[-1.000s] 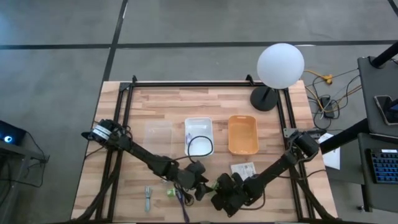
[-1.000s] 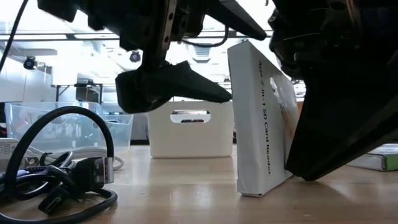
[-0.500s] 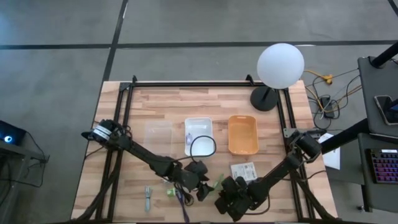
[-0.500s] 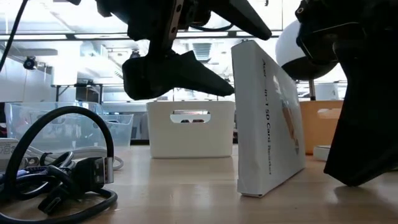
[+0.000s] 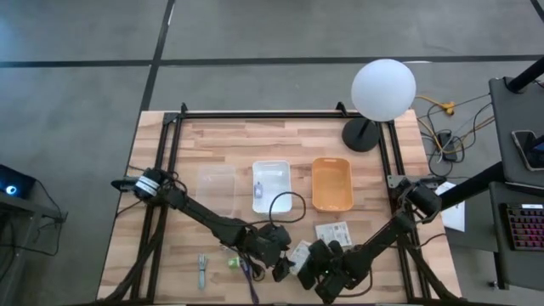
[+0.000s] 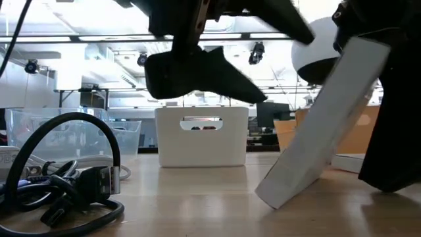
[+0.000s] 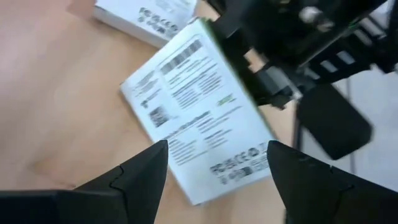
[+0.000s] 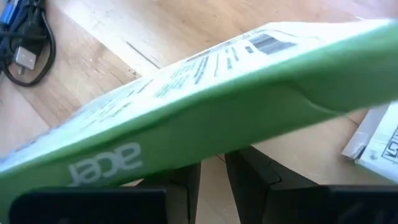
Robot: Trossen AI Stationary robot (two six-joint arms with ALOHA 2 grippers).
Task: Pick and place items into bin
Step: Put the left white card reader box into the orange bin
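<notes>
Near the tabletop's (image 5: 212, 144) front edge, the right tool (image 5: 316, 265) is pinching a tilting packet (image 6: 322, 125); the wide-open, empty left tool (image 5: 278, 265) is risking knocking it loose.

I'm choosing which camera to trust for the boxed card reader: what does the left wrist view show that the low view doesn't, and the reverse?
Only the left wrist view: the box's printed label face with barcodes, a second white packet beyond it, and the left gripper's open fingers. Only the low view: the box leaning with one edge on the table, the white bin, clear bin and black cable. Both show the same white box and wooden table.
</notes>
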